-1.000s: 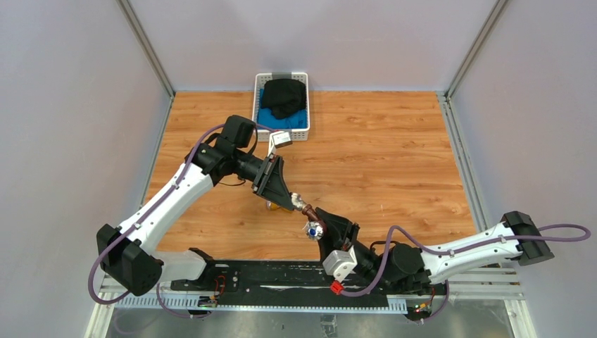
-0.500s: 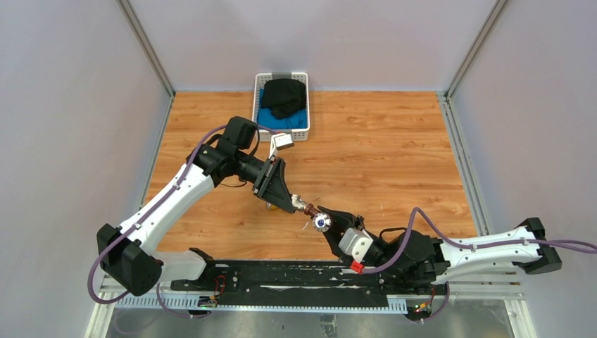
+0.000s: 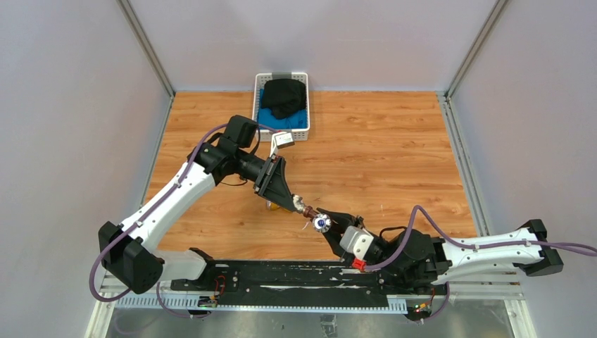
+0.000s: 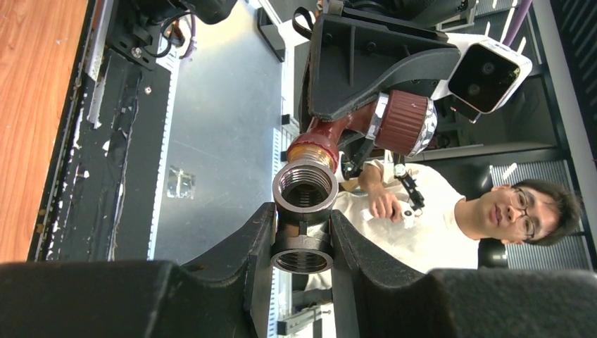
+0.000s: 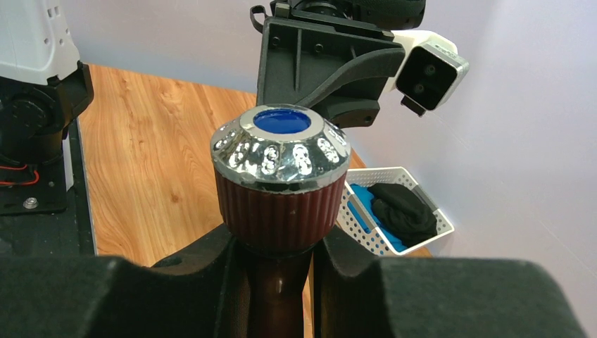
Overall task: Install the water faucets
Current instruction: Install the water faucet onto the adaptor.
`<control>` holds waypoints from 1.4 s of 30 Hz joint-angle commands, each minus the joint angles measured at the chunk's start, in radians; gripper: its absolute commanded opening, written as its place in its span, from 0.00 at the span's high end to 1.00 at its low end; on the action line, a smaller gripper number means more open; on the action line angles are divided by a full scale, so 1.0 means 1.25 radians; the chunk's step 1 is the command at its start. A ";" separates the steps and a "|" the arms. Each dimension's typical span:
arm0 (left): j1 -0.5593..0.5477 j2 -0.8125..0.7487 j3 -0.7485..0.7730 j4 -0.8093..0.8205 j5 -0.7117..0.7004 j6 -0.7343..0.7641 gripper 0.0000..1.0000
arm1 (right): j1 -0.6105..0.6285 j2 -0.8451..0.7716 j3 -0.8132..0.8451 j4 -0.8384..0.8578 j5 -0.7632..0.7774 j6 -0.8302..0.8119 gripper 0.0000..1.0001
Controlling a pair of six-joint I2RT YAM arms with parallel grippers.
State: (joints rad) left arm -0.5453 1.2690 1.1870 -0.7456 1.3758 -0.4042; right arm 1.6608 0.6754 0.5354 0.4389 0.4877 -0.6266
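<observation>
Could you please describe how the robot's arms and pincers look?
The left arm and right arm have white shells and black joints, with a purple cable looping along each. The left pincer and right pincer are black wedges with two fingers; a white camera box sits beside each.

site: robot lab | cues: grey panel walls (image 3: pixel 70 105), wooden table (image 3: pixel 380 148)

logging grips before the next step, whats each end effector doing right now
left end effector: closed, holding the grey fitting
right end effector: closed, holding the brown faucet
</observation>
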 commanded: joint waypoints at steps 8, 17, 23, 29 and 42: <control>-0.006 0.003 0.029 -0.001 -0.022 -0.006 1.00 | -0.063 -0.006 0.013 0.036 -0.097 0.161 1.00; -0.006 0.001 0.028 -0.001 -0.026 -0.003 1.00 | -0.085 -0.018 0.018 0.017 -0.110 0.272 1.00; -0.005 0.001 0.028 -0.001 -0.029 0.005 1.00 | -0.098 -0.018 -0.019 0.087 -0.047 0.382 1.00; -0.005 0.003 0.023 -0.001 -0.032 0.012 1.00 | -0.133 -0.004 -0.044 0.133 -0.089 0.508 1.00; -0.005 0.005 0.037 -0.001 -0.050 0.017 1.00 | -0.214 0.005 -0.055 0.149 -0.232 0.689 1.00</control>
State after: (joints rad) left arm -0.5209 1.2690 1.2057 -0.7601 1.3365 -0.3954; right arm 1.4246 0.6533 0.4614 0.5476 0.3233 0.1234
